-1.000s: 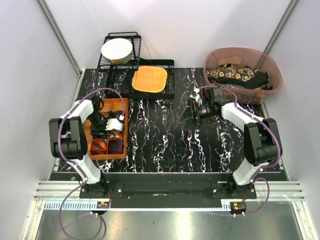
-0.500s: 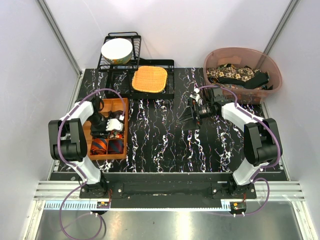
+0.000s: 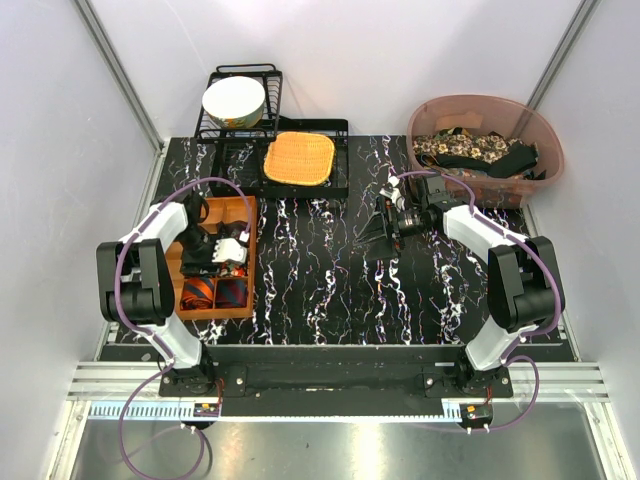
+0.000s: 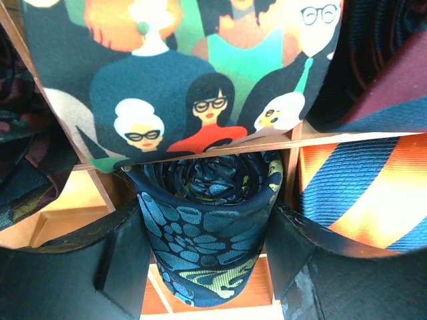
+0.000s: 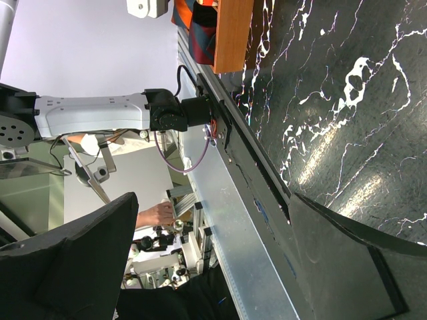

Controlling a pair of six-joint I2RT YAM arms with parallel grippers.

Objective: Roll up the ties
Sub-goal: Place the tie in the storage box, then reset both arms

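My left gripper (image 3: pixel 220 250) is down in the wooden divider box (image 3: pixel 251 262), shut on a rolled dark blue tie with teal-yellow print (image 4: pixel 207 220). In the left wrist view the gripper (image 4: pixel 207 257) presses the roll from both sides over a compartment. A rolled navy-orange striped tie (image 4: pixel 360 193) sits to the right and a tie printed with cartoon faces (image 4: pixel 187 80) above. Two rolled ties (image 3: pixel 214 292) fill the box's near cells. My right gripper (image 3: pixel 373 232) is open and empty above the table's middle; in its wrist view (image 5: pixel 213 200) nothing lies between the fingers.
A pink tub (image 3: pixel 545 150) at the back right holds loose beige floral and black ties (image 3: pixel 470 150). An orange woven mat (image 3: pixel 298 158) lies on a black tray, with a dish rack and a white bowl (image 3: pixel 233 100) behind it. The box's end (image 5: pixel 233 33) shows in the right wrist view.
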